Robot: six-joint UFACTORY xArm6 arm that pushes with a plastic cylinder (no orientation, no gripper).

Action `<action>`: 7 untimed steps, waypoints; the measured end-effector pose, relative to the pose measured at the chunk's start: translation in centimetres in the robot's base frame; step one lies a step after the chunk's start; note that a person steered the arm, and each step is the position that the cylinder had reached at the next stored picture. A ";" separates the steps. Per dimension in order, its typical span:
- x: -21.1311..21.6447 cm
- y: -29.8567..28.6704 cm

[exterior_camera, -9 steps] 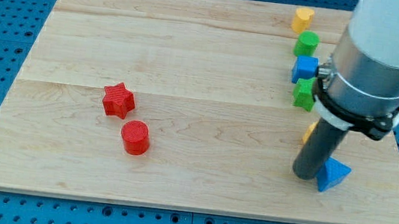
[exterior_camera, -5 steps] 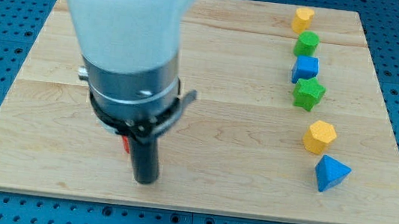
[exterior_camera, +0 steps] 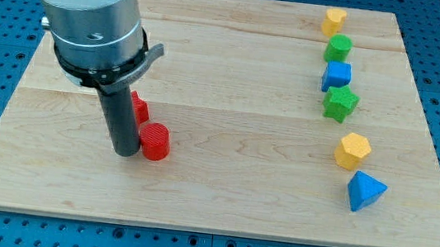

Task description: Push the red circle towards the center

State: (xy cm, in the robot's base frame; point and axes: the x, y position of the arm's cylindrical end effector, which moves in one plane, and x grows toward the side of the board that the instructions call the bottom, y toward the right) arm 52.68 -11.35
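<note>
The red circle (exterior_camera: 155, 142) is a short red cylinder lying left of the board's middle, toward the view's bottom. My tip (exterior_camera: 126, 152) rests on the board right against the circle's left side. A red star (exterior_camera: 139, 108) sits just above the circle, mostly hidden behind the rod.
Down the view's right side run a yellow block (exterior_camera: 334, 21), a green circle (exterior_camera: 338, 47), a blue cube (exterior_camera: 337, 75), a green star (exterior_camera: 340, 103), a yellow hexagon (exterior_camera: 353, 149) and a blue triangle (exterior_camera: 365, 192). The wooden board (exterior_camera: 221, 190) lies on a blue pegboard.
The arm swept from the blue triangle at the right across to the left. My tip then moved left and up to the red circle's left side.
</note>
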 end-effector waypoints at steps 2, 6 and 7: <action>0.1 5.4; -5.7 9.7; -5.7 11.2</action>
